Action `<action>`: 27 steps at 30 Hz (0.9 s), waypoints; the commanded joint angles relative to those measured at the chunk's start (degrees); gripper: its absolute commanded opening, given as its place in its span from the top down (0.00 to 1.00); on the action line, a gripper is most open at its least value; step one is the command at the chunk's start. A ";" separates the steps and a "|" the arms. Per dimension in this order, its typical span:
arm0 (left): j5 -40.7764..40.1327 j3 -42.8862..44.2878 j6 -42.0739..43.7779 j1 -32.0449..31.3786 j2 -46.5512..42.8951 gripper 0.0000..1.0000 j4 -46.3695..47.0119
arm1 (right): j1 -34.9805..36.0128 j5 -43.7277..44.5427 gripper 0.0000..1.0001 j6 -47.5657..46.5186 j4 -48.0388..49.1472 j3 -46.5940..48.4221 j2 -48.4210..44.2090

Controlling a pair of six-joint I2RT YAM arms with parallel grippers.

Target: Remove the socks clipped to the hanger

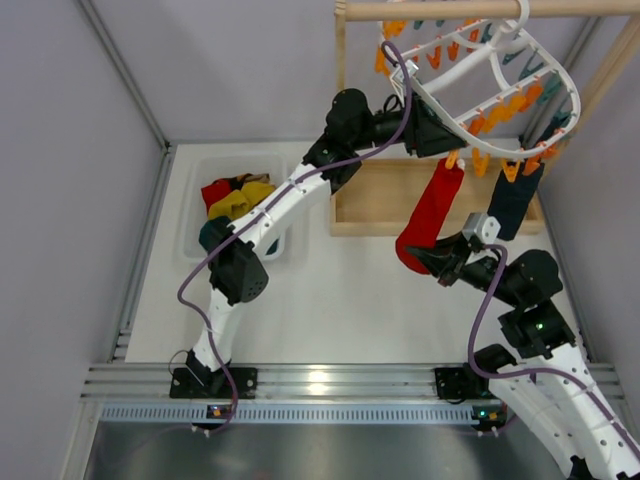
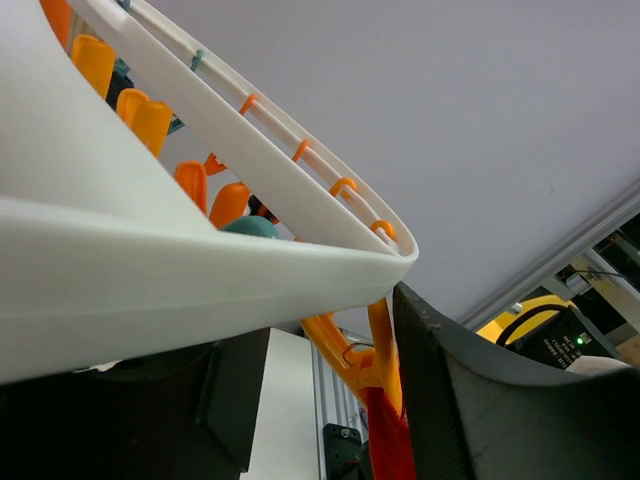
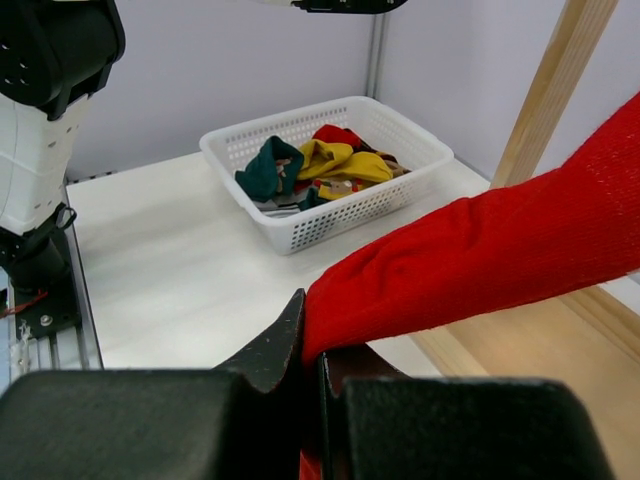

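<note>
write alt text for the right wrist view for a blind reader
The right tool is shut on the lower end of a red sock that stretches up to the right. Behind it, a white basket on the table holds teal, yellow and red socks; a wooden post rises at right.

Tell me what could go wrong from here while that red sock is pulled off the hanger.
The right hand pinches the red sock only at its lower end while an orange clip holds its top; the fabric may slip free or stretch.
The hanger only hooks over the wooden rod; a hard pull could swing or unhook it, though the left hand is at its rim.
The dark sock alongside could get snagged.
</note>
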 commanded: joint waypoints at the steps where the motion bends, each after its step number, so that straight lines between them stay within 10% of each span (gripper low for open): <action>1: -0.72 2.76 -1.12 -0.33 -0.17 0.48 5.49 | -0.46 -3.74 1.00 0.33 -0.61 1.35 -0.01; 18: -2.04 0.39 -0.94 -0.24 -1.48 1.00 5.49 | -0.55 -0.15 1.00 0.68 -1.13 -0.50 -2.30; 27: -3.36 -3.82 1.95 -0.15 -4.29 1.00 5.40 | -0.46 0.82 1.00 2.44 -1.58 -2.52 -4.84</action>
